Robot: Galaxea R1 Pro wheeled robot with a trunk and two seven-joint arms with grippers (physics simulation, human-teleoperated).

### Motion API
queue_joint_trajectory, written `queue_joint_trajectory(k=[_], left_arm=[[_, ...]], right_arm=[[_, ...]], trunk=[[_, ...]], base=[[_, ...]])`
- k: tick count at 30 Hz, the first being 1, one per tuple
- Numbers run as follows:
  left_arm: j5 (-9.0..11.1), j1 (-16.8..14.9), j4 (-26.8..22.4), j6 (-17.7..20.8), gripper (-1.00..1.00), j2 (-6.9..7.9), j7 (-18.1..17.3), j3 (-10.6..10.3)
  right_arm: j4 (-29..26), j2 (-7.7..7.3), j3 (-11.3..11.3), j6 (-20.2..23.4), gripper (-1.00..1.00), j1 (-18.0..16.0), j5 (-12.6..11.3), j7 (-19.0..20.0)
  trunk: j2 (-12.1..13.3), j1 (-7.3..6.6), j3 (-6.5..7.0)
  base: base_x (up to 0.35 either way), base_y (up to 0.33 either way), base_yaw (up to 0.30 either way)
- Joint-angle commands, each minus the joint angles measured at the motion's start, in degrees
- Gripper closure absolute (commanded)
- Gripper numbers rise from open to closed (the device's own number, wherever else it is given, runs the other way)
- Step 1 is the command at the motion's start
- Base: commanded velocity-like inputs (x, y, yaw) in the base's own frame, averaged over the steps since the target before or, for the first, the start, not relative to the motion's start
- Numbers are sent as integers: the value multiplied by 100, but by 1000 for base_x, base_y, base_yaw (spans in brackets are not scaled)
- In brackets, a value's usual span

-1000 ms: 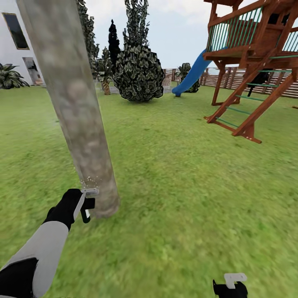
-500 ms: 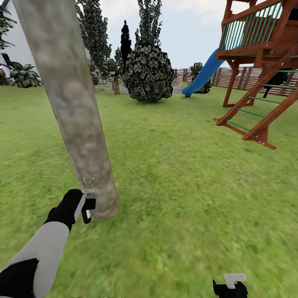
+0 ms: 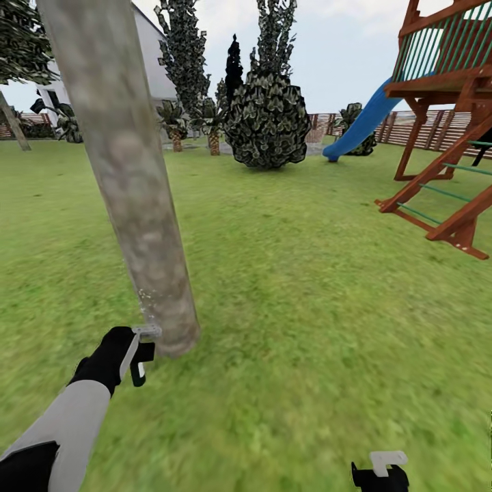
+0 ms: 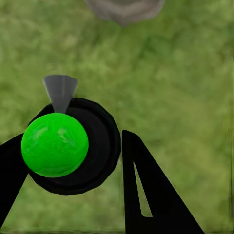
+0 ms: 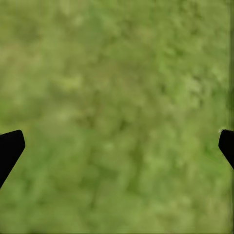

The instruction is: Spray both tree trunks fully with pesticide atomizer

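A thick mottled grey-beige tree trunk (image 3: 130, 184) rises at a slant from the lawn (image 3: 307, 307) at the left of the head view. My left gripper (image 3: 140, 352) is beside the trunk's base, almost touching it, and is shut on the pesticide atomizer (image 4: 73, 146). The atomizer is a black round body with a bright green ball and a grey nozzle (image 4: 60, 90) that points toward the trunk's foot (image 4: 124, 9). A few pale specks (image 3: 147, 297) show on the bark just above the hand. My right gripper (image 5: 117, 146) hangs open over bare grass, low on the right (image 3: 380, 470).
A wooden play tower (image 3: 451, 116) with a blue slide (image 3: 362, 126) stands at the right, before a slat fence (image 3: 437, 130). A dark-leaved bush (image 3: 268, 123) and small palms (image 3: 176, 126) stand behind. Another slanted trunk (image 3: 14, 126) shows at the far left.
The head view has swung left, so the whole scene has slid right. My left gripper with the atomizer has dropped a little lower beside the trunk's base. The right gripper has not moved.
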Motion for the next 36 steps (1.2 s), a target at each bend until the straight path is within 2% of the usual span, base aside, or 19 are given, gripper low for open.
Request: queue_joint_trajectory(k=[1,12,18,22,24,27,29,32,36], left_arm=[[-19,30,-6,22,100,-6,1,14],[-2,73,-85,-8,100,0,27,27],[-10,73,-91,-10,100,52,34,32],[-16,73,-91,-39,100,50,33,8],[-27,73,-76,-45,100,30,37,4],[11,73,-73,-43,100,-9,417,57],[35,73,-77,-43,100,-26,533,42],[51,73,-73,-39,100,-150,523,25],[60,73,-91,-80,100,-197,512,29]], right_arm=[[13,-2,-36,-19,-100,-5,63,-29],[11,-2,-36,-19,-100,-5,56,-37],[13,-2,-35,-19,-100,-5,56,-37],[10,-2,-36,-19,-100,-5,56,-37],[9,-2,-36,-19,-100,-5,56,-37],[9,-2,-36,-19,-100,-5,56,-37],[12,-2,-36,-19,-100,-5,56,-37],[11,-2,-36,-20,-100,-5,56,-37],[8,-2,-36,-19,-100,-5,62,-37]], trunk=[[-2,1,-5],[-2,1,-5],[-2,1,-5],[-2,1,-5],[-2,1,-5],[-2,1,-5],[-2,1,-5],[-2,1,-5],[-2,1,-5]], base=[[178,-253,6],[101,-266,8],[50,-276,235],[60,-72,276],[6,-7,277],[1,-1,277],[0,0,277],[7,0,186],[190,-81,28]])
